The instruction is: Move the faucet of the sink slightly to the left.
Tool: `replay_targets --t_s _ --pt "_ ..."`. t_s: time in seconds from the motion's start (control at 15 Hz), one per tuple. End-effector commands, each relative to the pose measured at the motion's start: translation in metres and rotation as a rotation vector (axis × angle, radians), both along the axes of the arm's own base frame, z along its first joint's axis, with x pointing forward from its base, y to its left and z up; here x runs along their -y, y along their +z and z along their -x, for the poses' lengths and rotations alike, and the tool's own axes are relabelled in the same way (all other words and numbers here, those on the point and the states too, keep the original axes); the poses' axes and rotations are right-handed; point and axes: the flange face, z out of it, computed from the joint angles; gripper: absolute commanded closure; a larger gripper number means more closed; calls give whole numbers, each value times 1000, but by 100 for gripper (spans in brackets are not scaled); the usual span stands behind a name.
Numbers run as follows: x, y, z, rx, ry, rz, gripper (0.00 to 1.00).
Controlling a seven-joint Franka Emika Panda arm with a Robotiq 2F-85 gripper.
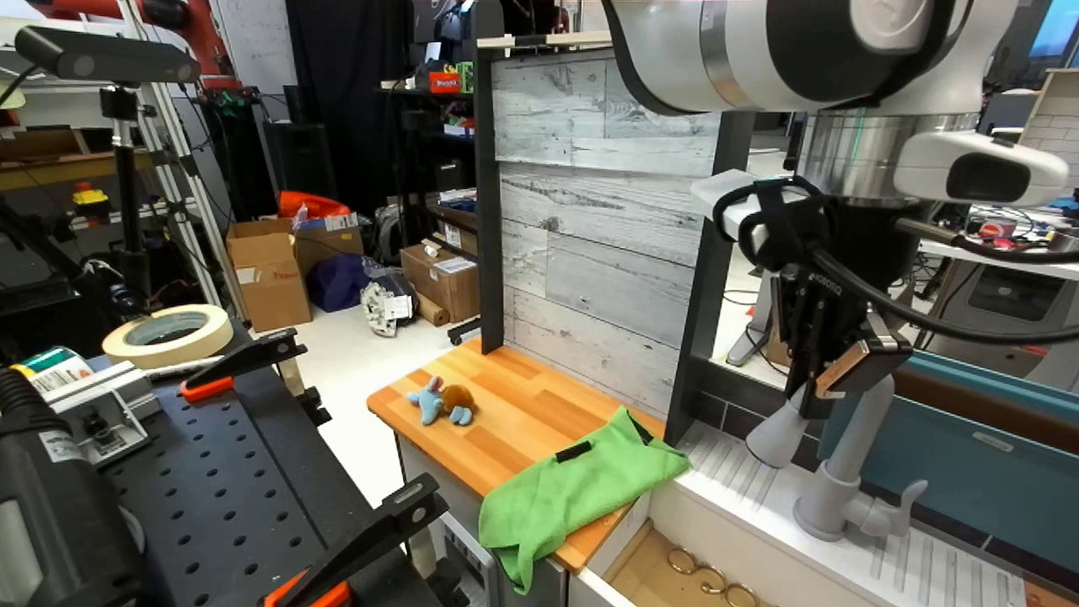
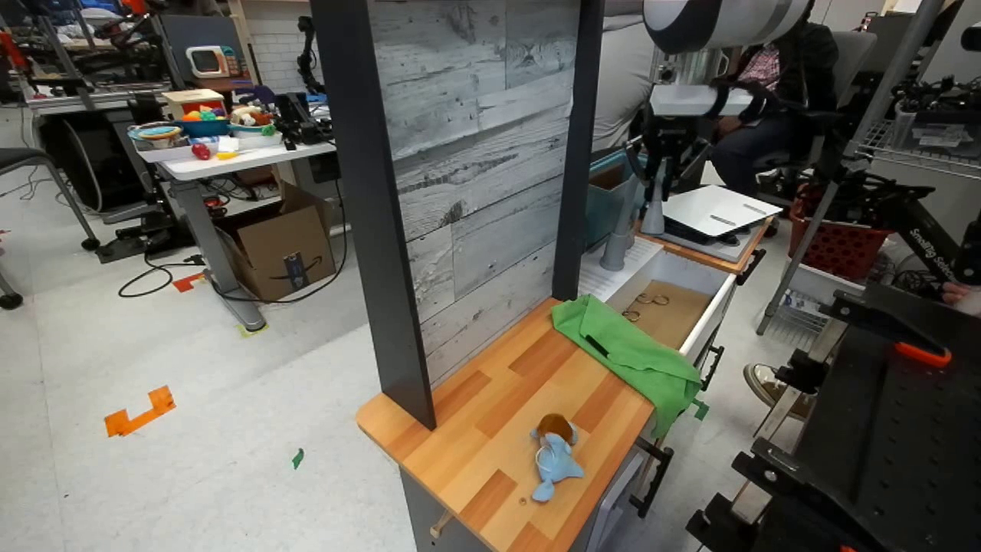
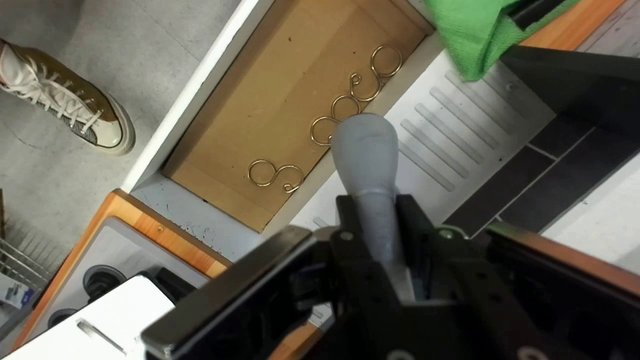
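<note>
Grey and arched, the faucet (image 1: 851,447) is rising from the ridged ledge (image 3: 430,145) of the sink (image 3: 250,115) (gold hooks (image 3: 276,173) are lying in the open drawer below), and the gripper (image 3: 374,200) is holding its spout (image 3: 367,155), fingers (image 3: 346,210) snug on either side; a green cloth (image 1: 582,497) is draping nearby.

Your faucet (image 1: 851,455) looks like smooth, matt plastic. Before you, the wooden worktop (image 1: 523,396) looks smooth, with rough-textured green cloth (image 1: 582,489) over its edge; the curled hooks (image 3: 275,173) are glossy metal.
</note>
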Motion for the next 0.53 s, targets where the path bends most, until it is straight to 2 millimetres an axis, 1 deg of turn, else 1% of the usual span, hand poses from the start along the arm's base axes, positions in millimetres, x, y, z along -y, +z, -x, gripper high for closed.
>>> replay_targets --t_s 0.0,0.2,0.47 --pt "-5 5 -16 80 -150 -36 94" --pt "-10 8 -22 105 -246 -50 94" --pt "-16 10 -28 172 -311 -21 94"
